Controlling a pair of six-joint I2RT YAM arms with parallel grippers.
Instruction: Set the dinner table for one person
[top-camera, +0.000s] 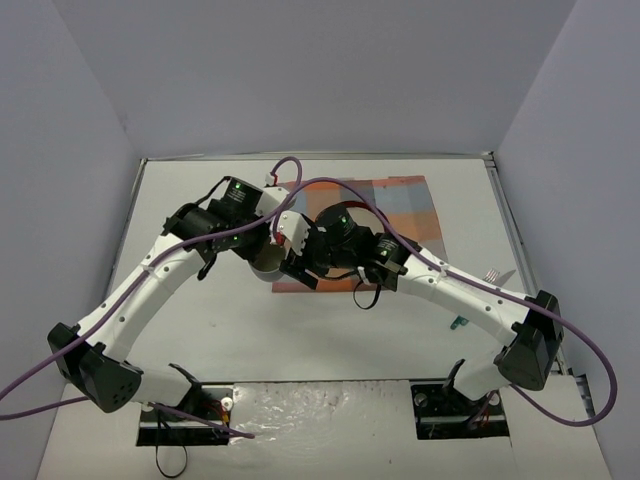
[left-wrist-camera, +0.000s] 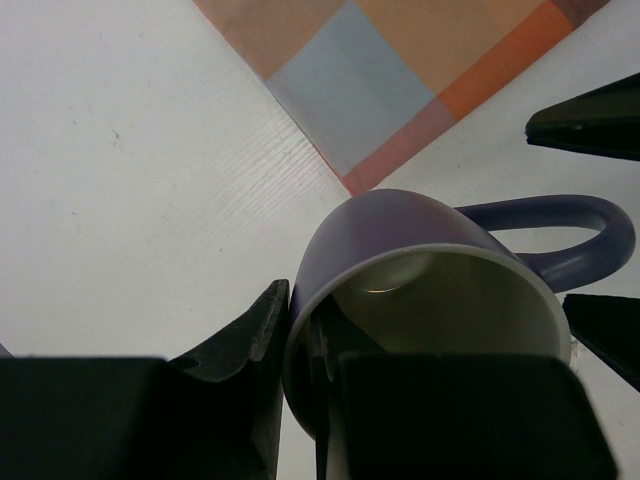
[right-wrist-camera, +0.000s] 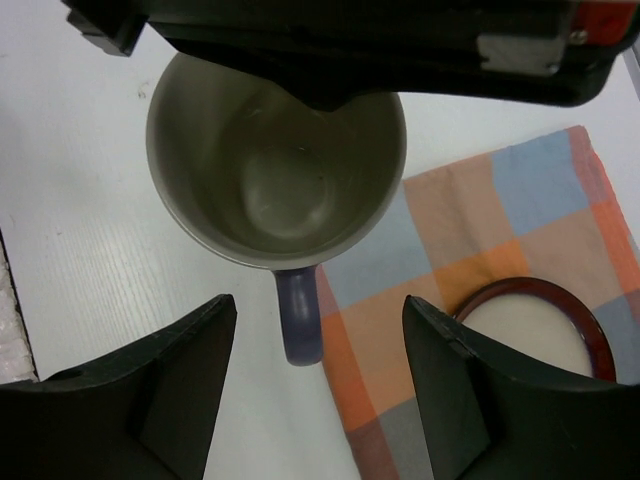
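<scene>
A purple mug (left-wrist-camera: 400, 240) with a cream inside is above the near left corner of the plaid mat (left-wrist-camera: 400, 70) on the white dinner table (top-camera: 300, 330). My left gripper (left-wrist-camera: 300, 320) is shut on the mug's rim, one finger outside the wall and one inside. In the right wrist view the mug (right-wrist-camera: 270, 160) shows from above, with the left gripper (right-wrist-camera: 350, 50) over its far rim. My right gripper (right-wrist-camera: 318, 310) is open, its fingers either side of the mug's handle (right-wrist-camera: 300, 320) and not touching it. The mug is held up clear of the table.
A plate with a dark red rim (right-wrist-camera: 500, 295) lies on the mat (right-wrist-camera: 480, 230), well below my right gripper. A pale utensil (top-camera: 495, 273) and a small teal thing (top-camera: 459, 322) lie on the table at the right. Both arms crowd the middle.
</scene>
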